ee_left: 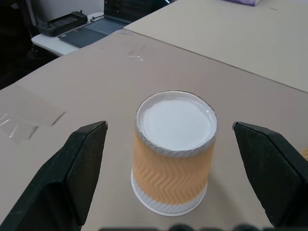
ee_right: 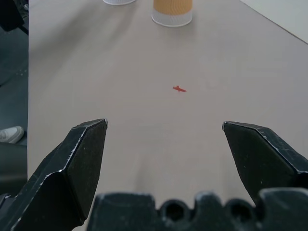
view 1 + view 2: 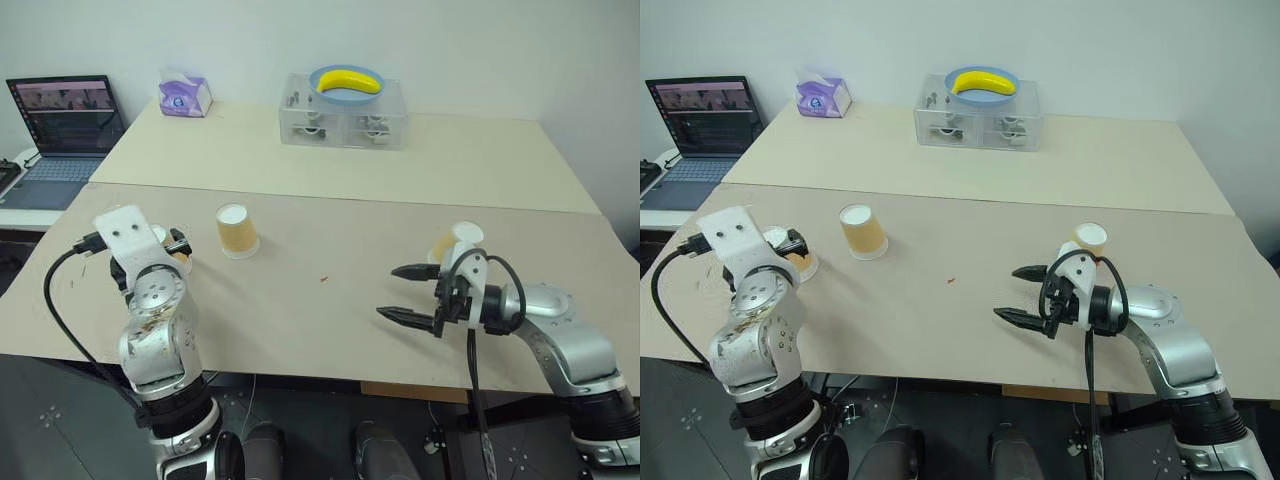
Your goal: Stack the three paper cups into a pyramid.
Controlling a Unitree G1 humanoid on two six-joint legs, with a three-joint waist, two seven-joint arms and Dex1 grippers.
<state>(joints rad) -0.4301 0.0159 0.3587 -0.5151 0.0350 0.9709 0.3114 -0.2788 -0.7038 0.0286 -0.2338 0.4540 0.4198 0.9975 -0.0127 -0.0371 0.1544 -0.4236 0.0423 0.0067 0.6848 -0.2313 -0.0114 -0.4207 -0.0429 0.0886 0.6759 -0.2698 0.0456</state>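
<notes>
Three paper cups, none stacked, all standing upside down on the tan counter (image 3: 330,300). Middle cup (image 3: 237,231) left of frame centre, standing alone. Left cup (image 1: 173,154) at the frame's left, mostly hidden behind the left arm in the head views; the wrist view shows it between the spread fingers of the left tool (image 1: 173,159), with gaps on both sides, no contact. Right cup (image 3: 1089,240) right of centre, just behind the right tool (image 3: 405,294), which is wide open, holding nothing, pointing toward frame centre over bare counter. Small red speck (image 2: 179,88) on the counter between the middle cup and the right tool. Further back, upper frame: clear plastic box (image 3: 343,123) carrying a blue bowl (image 3: 330,92) with a banana (image 3: 349,81), purple tissue box (image 3: 184,96) upper left, laptop (image 3: 62,135) at far left edge.
</notes>
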